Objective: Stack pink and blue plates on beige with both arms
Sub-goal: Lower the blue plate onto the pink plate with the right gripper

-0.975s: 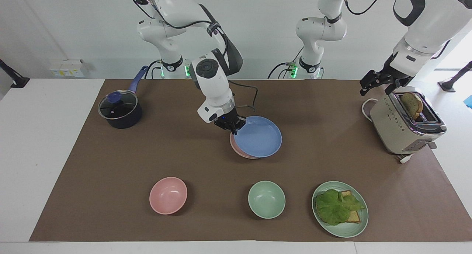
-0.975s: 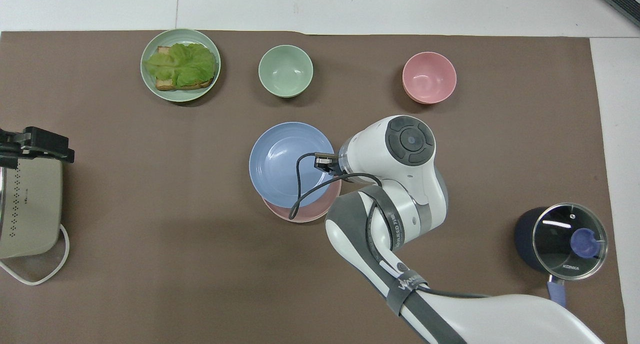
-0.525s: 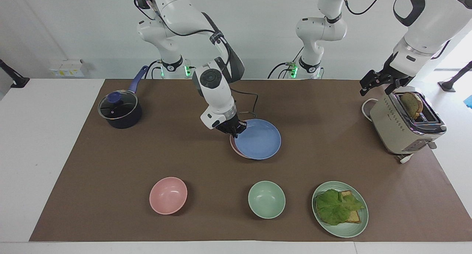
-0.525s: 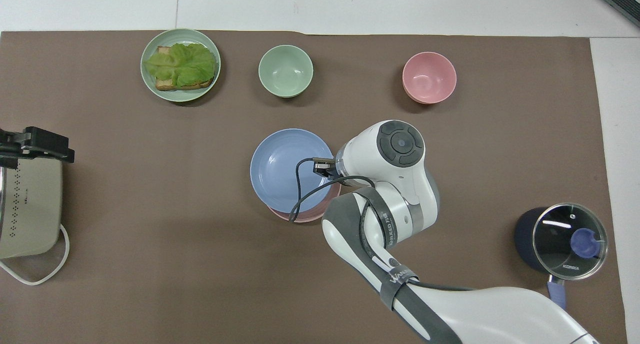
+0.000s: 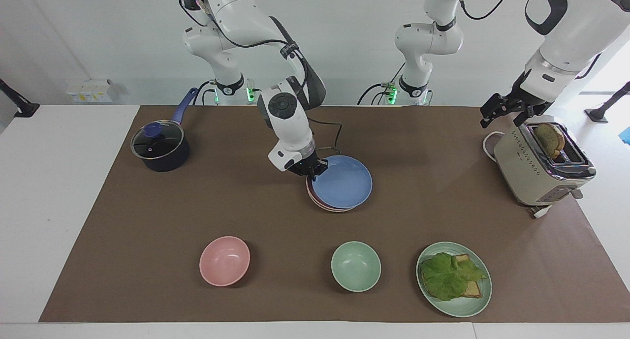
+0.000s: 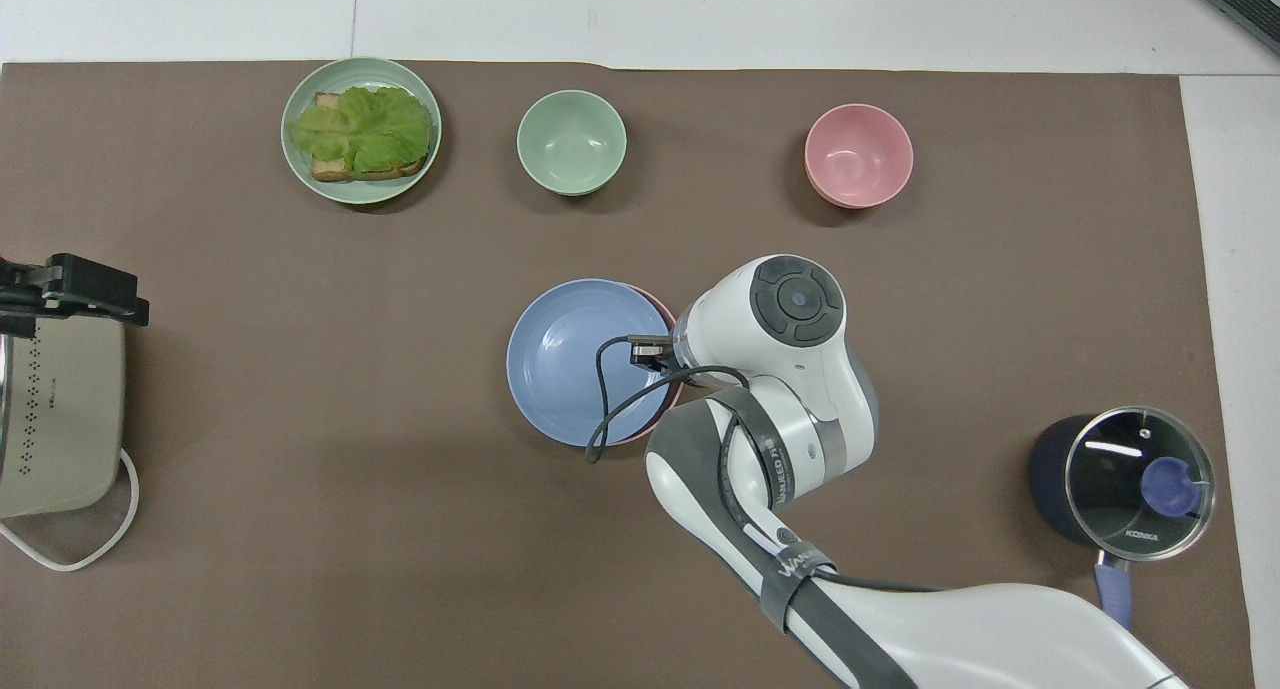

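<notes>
A brown mat (image 5: 147, 221) covers the white table (image 5: 49, 206); the right tool (image 5: 311, 169) grips the blue plate (image 5: 344, 184), the left tool (image 5: 507, 113) gapes.

Matte blue plate (image 5: 343, 182); glass-lidded pot (image 5: 160, 146); smooth brown paper-like mat (image 5: 147, 221).

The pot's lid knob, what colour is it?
Blue, matching the handle; the lid knob shows best in the overhead view.

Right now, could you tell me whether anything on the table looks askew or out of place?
Only slightly: the blue plate, gripped at its rim by the right gripper, sits a little off-centre on the pink plate. Nothing is spilled.
</notes>
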### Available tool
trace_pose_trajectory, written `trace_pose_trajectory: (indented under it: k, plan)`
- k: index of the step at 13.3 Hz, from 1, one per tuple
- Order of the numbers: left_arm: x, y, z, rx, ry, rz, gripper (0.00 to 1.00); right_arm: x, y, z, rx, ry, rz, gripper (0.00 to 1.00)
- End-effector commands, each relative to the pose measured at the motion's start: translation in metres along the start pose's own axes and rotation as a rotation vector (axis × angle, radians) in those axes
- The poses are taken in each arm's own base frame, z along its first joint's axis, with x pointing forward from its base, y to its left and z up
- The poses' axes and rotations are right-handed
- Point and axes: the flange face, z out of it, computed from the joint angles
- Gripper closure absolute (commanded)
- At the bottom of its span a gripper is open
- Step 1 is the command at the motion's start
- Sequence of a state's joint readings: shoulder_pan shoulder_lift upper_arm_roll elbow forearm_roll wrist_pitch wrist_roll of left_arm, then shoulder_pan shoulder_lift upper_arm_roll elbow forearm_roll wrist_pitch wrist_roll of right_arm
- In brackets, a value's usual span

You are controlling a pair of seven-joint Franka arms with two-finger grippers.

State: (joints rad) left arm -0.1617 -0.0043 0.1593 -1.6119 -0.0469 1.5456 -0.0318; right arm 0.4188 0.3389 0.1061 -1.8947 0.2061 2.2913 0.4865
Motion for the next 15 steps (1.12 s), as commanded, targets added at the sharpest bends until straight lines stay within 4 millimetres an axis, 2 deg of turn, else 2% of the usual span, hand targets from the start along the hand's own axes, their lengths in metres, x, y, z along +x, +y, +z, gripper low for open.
trace_pose_trajectory:
  k: [1, 3, 7, 15]
  plan:
    - [-0.007, -0.003, -0.002, 0.016, -0.002, 0.012, 0.0, -0.003, 0.01, -0.007, -0.008, -0.011, -0.029, 1.0]
    - [-0.007, -0.003, -0.002, 0.016, -0.002, 0.012, 0.0, 0.002, 0.012, -0.016, -0.018, -0.023, -0.056, 1.0]
    - [-0.007, -0.002, -0.001, 0.016, -0.002, 0.012, 0.0, 0.016, 0.03, -0.022, -0.007, -0.001, -0.113, 1.0]
    - [-0.007, -0.003, -0.002, 0.016, -0.002, 0.011, 0.0, 0.01, 0.022, -0.014, 0.003, 0.015, -0.088, 1.0]
